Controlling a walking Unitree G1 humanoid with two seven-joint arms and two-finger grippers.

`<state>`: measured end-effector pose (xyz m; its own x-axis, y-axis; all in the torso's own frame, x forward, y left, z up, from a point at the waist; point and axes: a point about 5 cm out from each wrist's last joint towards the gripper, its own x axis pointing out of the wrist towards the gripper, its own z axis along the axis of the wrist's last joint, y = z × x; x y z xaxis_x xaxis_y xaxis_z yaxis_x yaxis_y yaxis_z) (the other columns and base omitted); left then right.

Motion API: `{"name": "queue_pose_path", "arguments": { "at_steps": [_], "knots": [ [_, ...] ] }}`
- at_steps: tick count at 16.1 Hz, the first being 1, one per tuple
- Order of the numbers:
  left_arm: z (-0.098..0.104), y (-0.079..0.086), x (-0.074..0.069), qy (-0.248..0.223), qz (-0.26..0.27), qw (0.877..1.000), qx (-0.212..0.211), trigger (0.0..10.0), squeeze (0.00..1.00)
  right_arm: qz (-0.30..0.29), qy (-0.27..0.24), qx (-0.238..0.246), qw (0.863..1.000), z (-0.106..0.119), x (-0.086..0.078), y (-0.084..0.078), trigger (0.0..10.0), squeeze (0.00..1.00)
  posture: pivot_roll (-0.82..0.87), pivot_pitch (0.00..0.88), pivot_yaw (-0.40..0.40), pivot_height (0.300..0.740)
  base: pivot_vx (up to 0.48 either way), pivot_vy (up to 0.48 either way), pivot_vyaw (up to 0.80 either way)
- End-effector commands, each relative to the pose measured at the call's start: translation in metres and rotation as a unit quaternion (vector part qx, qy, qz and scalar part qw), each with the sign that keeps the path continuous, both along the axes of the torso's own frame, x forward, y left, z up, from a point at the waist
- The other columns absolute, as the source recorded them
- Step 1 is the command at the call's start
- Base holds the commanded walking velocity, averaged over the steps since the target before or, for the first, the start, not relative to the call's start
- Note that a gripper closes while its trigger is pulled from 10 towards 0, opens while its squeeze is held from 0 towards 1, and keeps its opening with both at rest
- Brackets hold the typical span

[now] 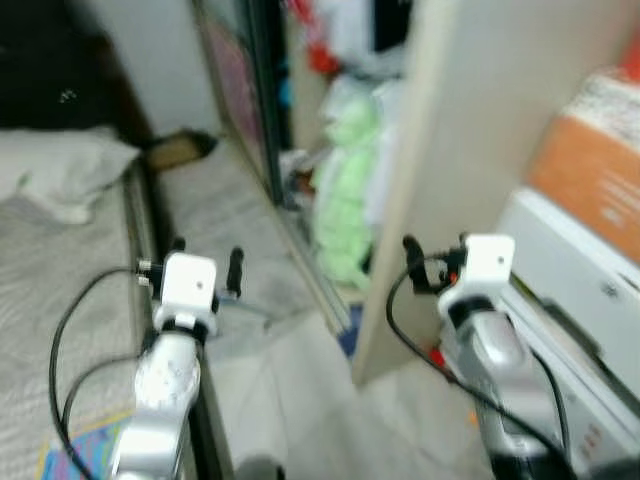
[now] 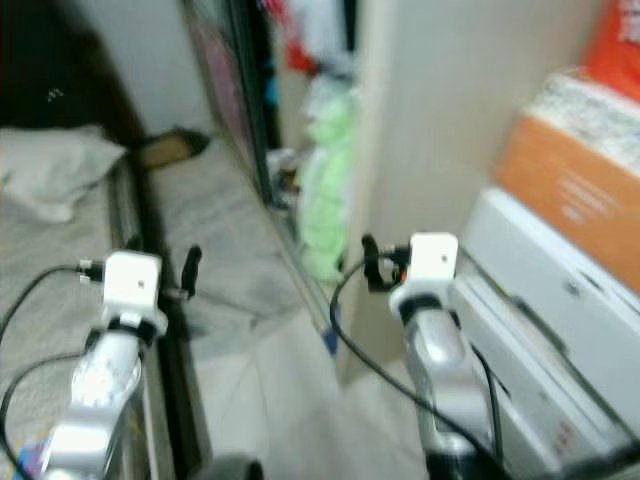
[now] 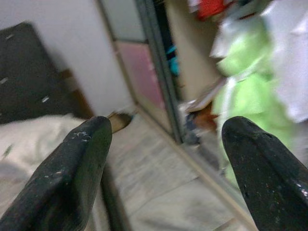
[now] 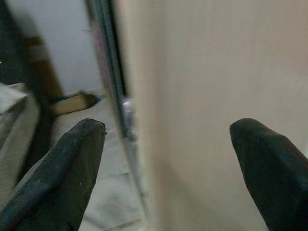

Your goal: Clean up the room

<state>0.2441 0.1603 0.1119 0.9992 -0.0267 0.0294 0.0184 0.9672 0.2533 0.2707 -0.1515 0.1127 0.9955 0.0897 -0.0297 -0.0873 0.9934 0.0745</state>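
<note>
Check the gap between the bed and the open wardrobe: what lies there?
Bare tiled floor between the bed and wardrobe, with a brown box at its far end, in the left eye view.

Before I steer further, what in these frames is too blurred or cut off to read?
- Items inside the wardrobe: head views, motion blur; green and red shapes only.
- Orange box print: blurred, cut by the right edge.
- Small brown object on the floor by the bed: too blurred to identify.
- Left tool and right tool: open, holding nothing.

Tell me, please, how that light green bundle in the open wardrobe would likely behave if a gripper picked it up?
The light green bundle looks like soft, crumpled fabric or plastic, so it would probably sag and drape. It seems bulky yet light. Blur hides its material, so slipperiness stays uncertain.
</note>
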Motion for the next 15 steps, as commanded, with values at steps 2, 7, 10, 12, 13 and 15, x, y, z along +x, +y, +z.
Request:
{"name": "queue_pose_path", "arguments": {
  "at_steps": [2, 7, 10, 12, 13, 15],
  "knots": [
    [0.002, 0.008, 0.003, -0.010, 0.031, 0.999, 0.008, 10.0, 0.00, -0.004, -0.009, 0.004, 1.000, 0.003, 0.002, 0.002, 10.0, 0.00, 0.02, 0.000, -0.003, 0.740, 0.000, 0.000, 0.80],
    [0.001, 0.009, 0.006, -0.006, 0.045, 0.999, -0.030, 10.0, 0.00, 0.002, -0.011, -0.003, 1.000, 0.003, 0.005, 0.003, 10.0, 0.00, 0.02, 0.000, -0.008, 0.740, 0.000, 0.000, 0.80],
    [0.003, 0.007, 0.009, -0.010, 0.046, 0.999, -0.027, 10.0, 0.00, 0.000, -0.014, -0.002, 1.000, 0.005, 0.009, 0.003, 10.0, 0.00, 0.02, 0.000, -0.012, 0.740, 0.000, 0.000, 0.80],
    [0.001, 0.008, 0.007, -0.009, 0.048, 0.999, -0.024, 10.0, 0.00, 0.003, -0.014, -0.002, 1.000, 0.004, 0.008, 0.004, 10.0, 0.00, 0.02, 0.000, -0.016, 0.740, 0.000, 0.000, 0.80],
    [0.000, 0.010, 0.006, -0.009, 0.053, 0.998, -0.017, 10.0, 0.00, 0.003, -0.014, -0.004, 1.000, 0.004, 0.007, 0.003, 10.0, 0.00, 0.02, 0.000, -0.016, 0.740, 0.000, 0.000, 0.80],
    [0.000, 0.011, 0.006, -0.011, 0.056, 0.998, -0.012, 10.0, 0.00, 0.004, -0.014, -0.004, 1.000, 0.004, 0.007, 0.003, 10.0, 0.00, 0.01, 0.000, -0.015, 0.740, 0.000, 0.000, 0.80]
  ]
}}
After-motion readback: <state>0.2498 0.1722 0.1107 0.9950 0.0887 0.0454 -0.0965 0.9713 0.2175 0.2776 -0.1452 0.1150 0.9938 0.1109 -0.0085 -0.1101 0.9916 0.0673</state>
